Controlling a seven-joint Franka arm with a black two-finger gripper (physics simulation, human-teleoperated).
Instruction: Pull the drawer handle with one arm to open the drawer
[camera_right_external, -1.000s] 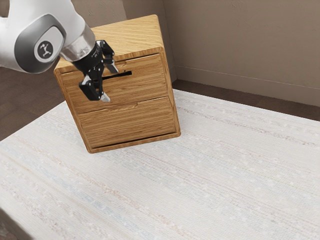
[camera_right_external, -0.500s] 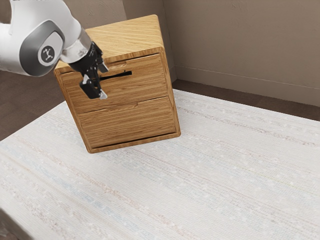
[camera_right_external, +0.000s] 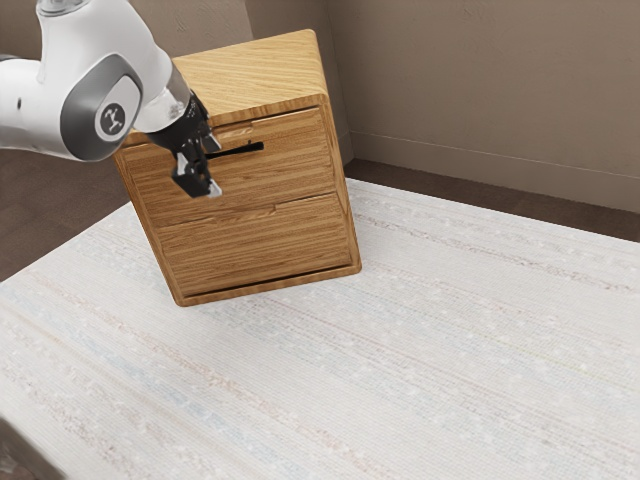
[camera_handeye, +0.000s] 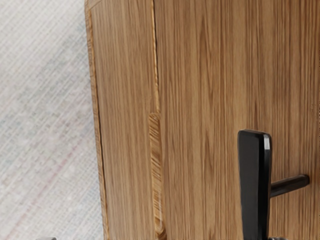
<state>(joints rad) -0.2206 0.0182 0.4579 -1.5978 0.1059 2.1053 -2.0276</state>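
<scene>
Right now you are looking at a wooden cabinet (camera_right_external: 250, 70) that is standing on the pale woven table (camera_right_external: 450, 350), with a dark floor (camera_right_external: 50, 200) showing beyond the table's edge and a plain wall (camera_right_external: 500, 70) running behind. The white arm (camera_right_external: 90, 95) is coming in from the exterior view's left and is covering the cabinet's upper corner on that side. Its black gripper (camera_right_external: 198, 165) is sitting against the upper drawer (camera_right_external: 290, 165), at the end of the black handle (camera_right_external: 240, 149) nearer the exterior view's left; you cannot tell whether the hand is clenching the bar or lying loose around it. The upper drawer and the lower drawer (camera_right_external: 260, 245) are both sitting closed in the cabinet, so you are not seeing inside either. The wrist view is giving you what the side camera is not: the handle close up, standing clear of the drawer front on a thin post (camera_handeye: 290, 184), and the seam between the two fronts. The exterior view is giving you the whole cabinet and the arm.
</scene>
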